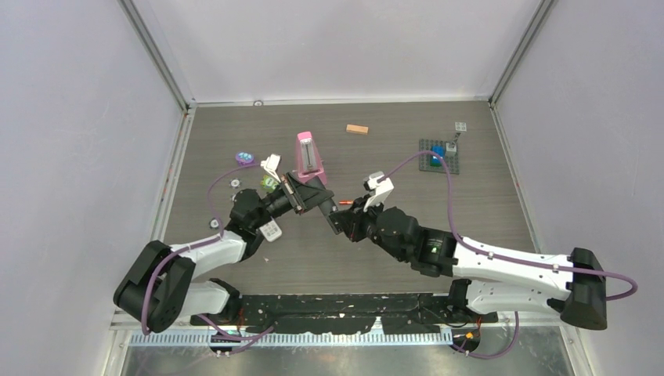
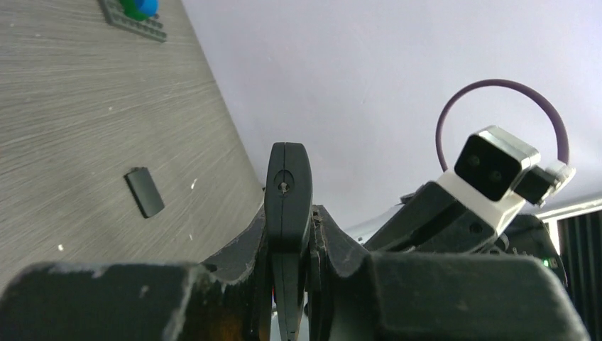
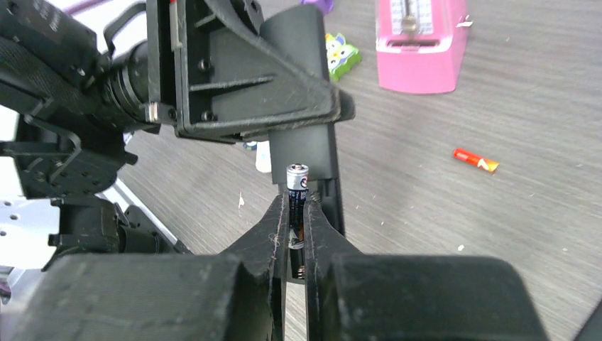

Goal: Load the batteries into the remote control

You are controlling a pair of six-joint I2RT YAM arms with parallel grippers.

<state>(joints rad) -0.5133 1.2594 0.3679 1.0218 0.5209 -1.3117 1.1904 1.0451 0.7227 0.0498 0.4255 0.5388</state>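
Above the table [image 1: 485,211], the left gripper [image 2: 291,229] clamps the black remote [image 2: 287,186] while the right gripper [image 3: 297,213] pinches a dark battery [image 3: 297,182] beside it; a red battery [image 3: 475,160] lies below.

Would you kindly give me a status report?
Left tool shut on slim black remote control. Right tool shut on dark cylindrical battery, tip near remote. Red-orange battery loose on table, clear of both.

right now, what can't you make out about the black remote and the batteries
- black plastic remote's battery bay: edge-on in left wrist view; right gripper partly covers it in right wrist view
- dark cylindrical battery's lower end: right gripper's fingers hide it, right wrist view
- its label print: too small
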